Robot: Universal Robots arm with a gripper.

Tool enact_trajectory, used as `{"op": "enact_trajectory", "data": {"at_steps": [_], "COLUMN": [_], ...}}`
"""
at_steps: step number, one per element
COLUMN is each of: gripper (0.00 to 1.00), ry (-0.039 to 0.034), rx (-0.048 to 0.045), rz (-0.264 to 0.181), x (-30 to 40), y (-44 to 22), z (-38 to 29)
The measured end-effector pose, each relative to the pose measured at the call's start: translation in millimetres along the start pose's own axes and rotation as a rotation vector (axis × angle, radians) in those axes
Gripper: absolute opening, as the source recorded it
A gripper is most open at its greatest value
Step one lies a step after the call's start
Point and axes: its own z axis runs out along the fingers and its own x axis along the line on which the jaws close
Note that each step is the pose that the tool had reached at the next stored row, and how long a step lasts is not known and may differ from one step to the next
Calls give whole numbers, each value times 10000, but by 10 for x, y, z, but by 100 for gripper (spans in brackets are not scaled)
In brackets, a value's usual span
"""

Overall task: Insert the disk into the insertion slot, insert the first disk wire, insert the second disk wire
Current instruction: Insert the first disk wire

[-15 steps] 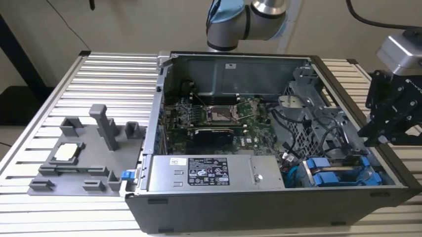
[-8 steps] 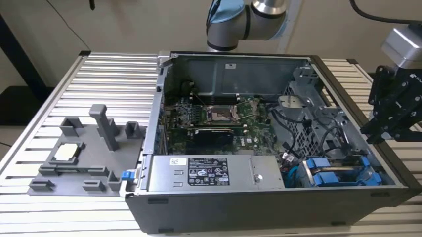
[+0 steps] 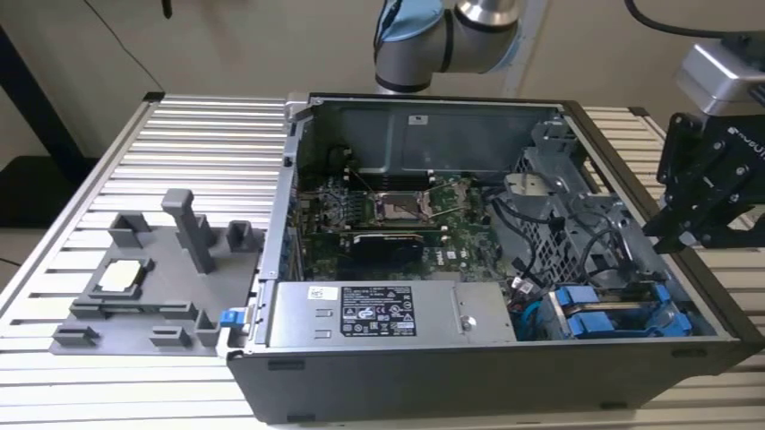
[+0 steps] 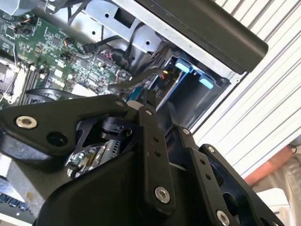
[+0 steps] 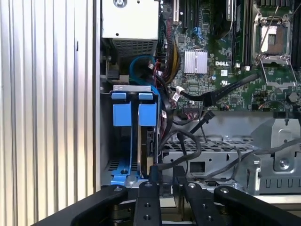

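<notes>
My end effector (image 5: 165, 173) hung over the open computer case (image 3: 478, 381); I could not tell its grip. Nearest it lay the blue-railed insertion slot (image 5: 126, 155) in the case's corner, beside loose black cables (image 5: 190, 143).

Insertion slot (image 5: 123, 146) looks open between 2 blue rails. Black cables (image 5: 164, 127) crowd just beside it.
</notes>
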Motion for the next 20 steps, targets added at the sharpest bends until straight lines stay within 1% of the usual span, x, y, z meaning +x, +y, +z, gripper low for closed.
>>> {"op": "enact_trajectory", "data": {"at_steps": [7,12,15,17,18,19,20], "gripper": [27,27,27,27,27,27,27], "ry": [0,1,10,65,118,179,256], "rx": [1,10,38,68,79,80,77], "rz": [0,1,-2,-3,-6,-23,-61], "x": [-164,-290,-384,-456,-486,-501,-508], "y": [144,279,362,400,415,426,434], "z": [17,34,54,72,79,84,89]}}
